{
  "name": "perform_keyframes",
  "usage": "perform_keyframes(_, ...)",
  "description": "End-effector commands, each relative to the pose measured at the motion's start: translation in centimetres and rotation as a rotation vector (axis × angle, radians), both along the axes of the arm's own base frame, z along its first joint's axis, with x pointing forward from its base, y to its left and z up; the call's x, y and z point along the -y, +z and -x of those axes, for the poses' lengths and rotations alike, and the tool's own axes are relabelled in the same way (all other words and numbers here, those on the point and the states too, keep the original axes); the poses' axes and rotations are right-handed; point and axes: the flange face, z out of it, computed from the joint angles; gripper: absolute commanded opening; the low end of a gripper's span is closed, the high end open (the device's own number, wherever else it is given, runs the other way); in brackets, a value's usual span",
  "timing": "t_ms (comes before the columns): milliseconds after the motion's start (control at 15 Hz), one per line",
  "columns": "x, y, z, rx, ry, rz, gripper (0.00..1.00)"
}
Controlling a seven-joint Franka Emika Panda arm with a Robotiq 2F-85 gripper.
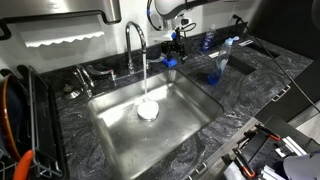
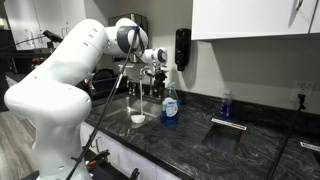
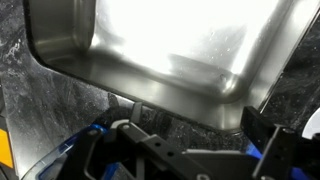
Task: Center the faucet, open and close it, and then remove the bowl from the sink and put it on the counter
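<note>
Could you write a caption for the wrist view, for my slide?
Open gripper over the dark stone counter, looking into the steel sink.

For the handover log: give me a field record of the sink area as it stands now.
faucet: upright behind the basin, spout over the bowl, a stream appears to run from it
bowl: white, inside the sink, under the spout
sink: stainless steel, bowl near its middle
counter: dark veined stone
gripper: open, holding nothing, raised beside the faucet
blue soap bottle: upright on the counter by the sink
</note>
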Motion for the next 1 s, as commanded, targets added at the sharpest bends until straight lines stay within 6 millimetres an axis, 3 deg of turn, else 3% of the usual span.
perform_keyframes(0, 0.3, -0.6, -1.6, 0.066, -0.056, -0.024, 1.00)
perform_keyframes(467, 0.2, 0.2, -4.7, 0.350, -0.155, -0.046, 1.00)
perform_keyframes(933, 0.2, -0.8, -5.9, 0.471, -0.165, -0.044, 1.00)
